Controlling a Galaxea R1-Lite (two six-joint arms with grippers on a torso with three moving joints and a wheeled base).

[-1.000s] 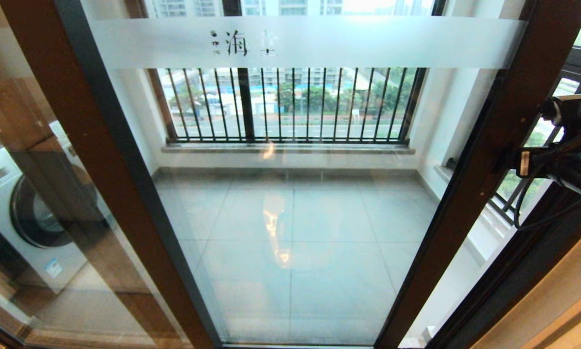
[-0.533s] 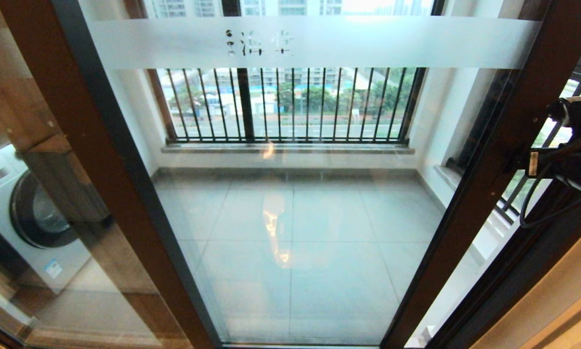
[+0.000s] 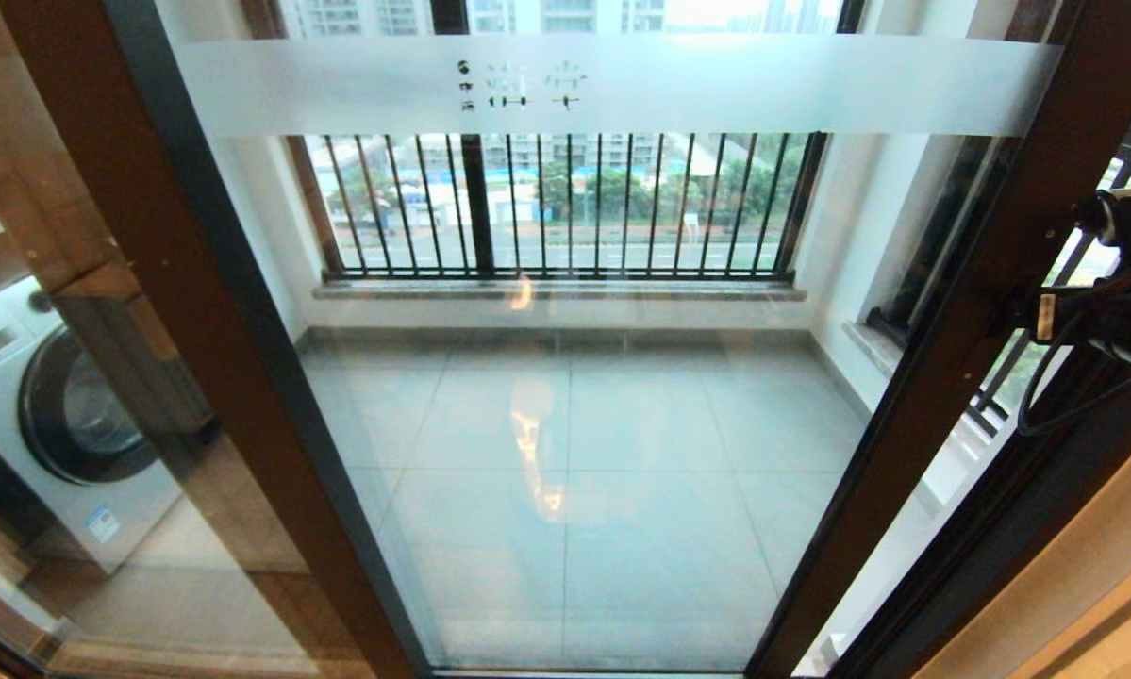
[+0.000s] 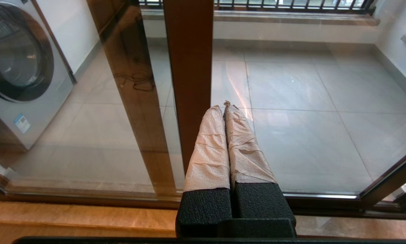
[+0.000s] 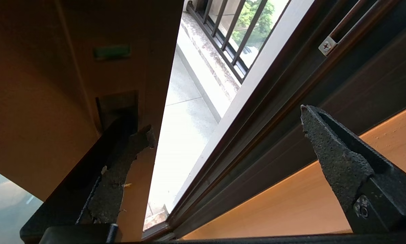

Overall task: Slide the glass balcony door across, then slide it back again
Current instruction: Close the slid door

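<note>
Outside, a washing machine point(image 3: 65, 424) stands at nine o'clock behind the glass balcony door point(image 3: 565, 377). The right gripper point(image 5: 223, 132) — spread wide — touches its stile at three o'clock; the left gripper point(image 4: 225, 106) — fingers together — idles.

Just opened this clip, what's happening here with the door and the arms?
The right gripper, fingers spread wide, is at the right stile of the tall clear-glass balcony door in its dark brown frame, one finger against the stile's edge. A narrow gap shows between that stile and the fixed dark outer frame. The left gripper, its taped fingers pressed together, points at the door's other brown stile, holding nothing.
</note>
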